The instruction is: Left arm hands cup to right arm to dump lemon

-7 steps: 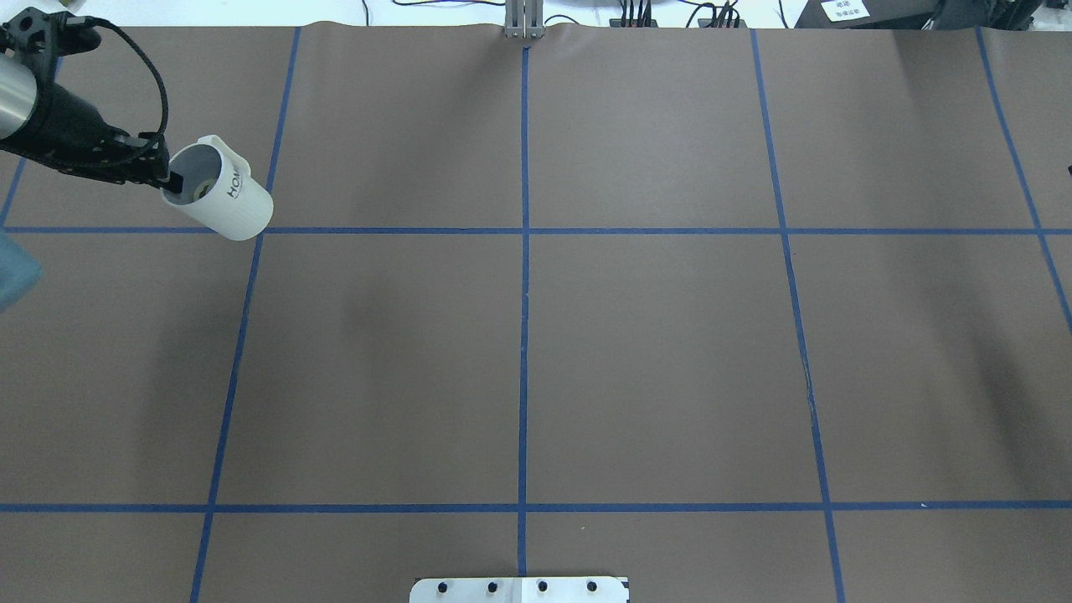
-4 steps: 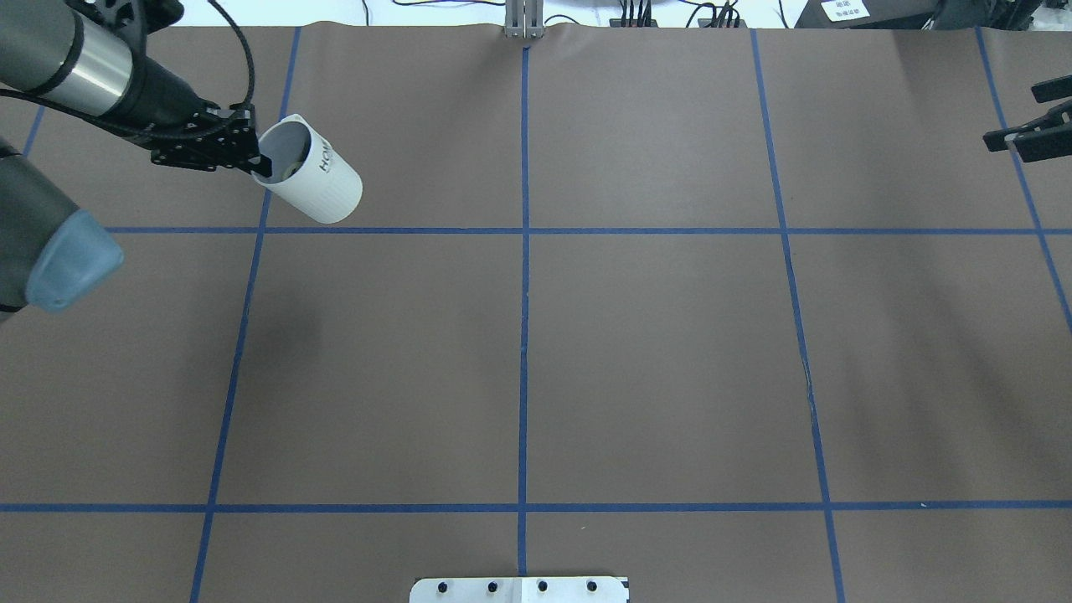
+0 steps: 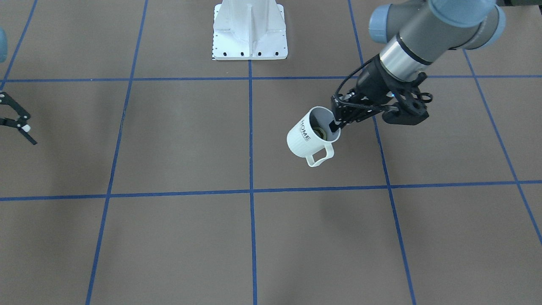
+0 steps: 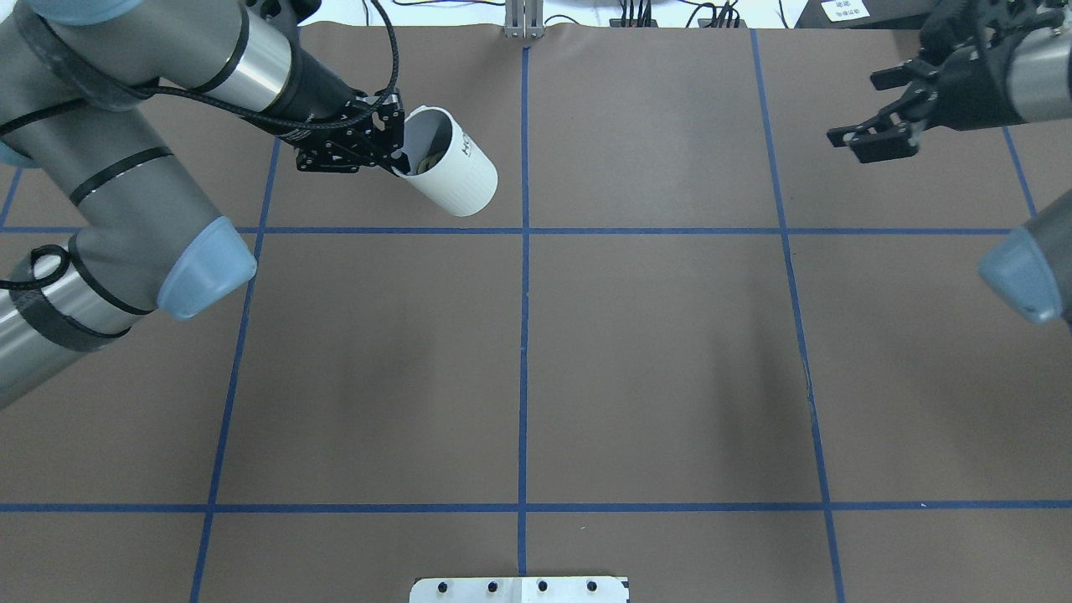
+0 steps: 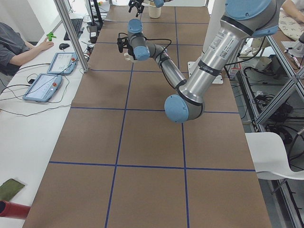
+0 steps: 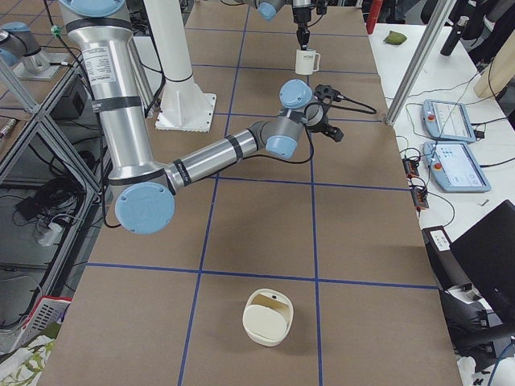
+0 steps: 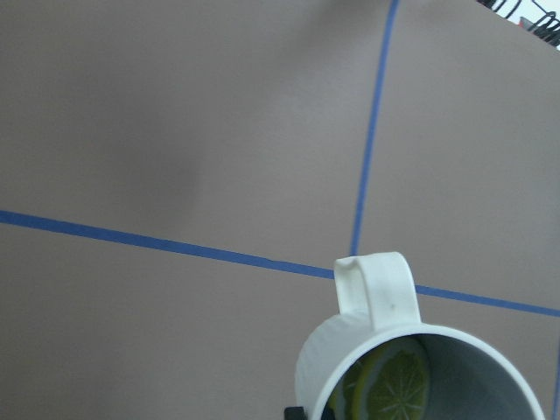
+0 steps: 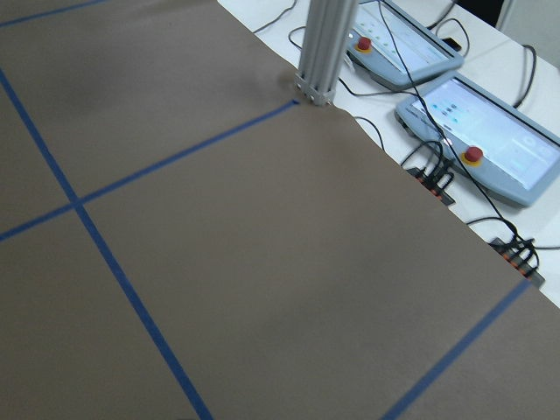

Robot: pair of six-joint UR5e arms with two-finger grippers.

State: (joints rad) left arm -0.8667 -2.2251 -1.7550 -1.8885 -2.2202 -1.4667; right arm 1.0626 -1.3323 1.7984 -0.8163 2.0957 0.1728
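My left gripper (image 4: 400,164) is shut on the rim of the cup (image 4: 452,174), one finger inside and one outside. The white "HOME" mug hangs tilted above the table, left of the centre line, with its handle on the far side. It also shows in the front view (image 3: 305,142) and the left wrist view (image 7: 394,367). The lemon (image 7: 395,385) lies inside the cup, also seen from the front (image 3: 318,132). My right gripper (image 4: 863,126) is open and empty at the far right, well apart from the cup; it sits at the left edge of the front view (image 3: 21,123).
The robot's white base plate (image 3: 250,29) stands at the near middle edge. A cream-white container (image 6: 268,318) sits on the table's right end. Tablets and cables (image 8: 472,131) lie beyond the far edge, next to a metal post (image 8: 319,52).
My left arm has carried the cup to the right, toward the table's centre line. My right gripper has come in from the right edge, further over the table.
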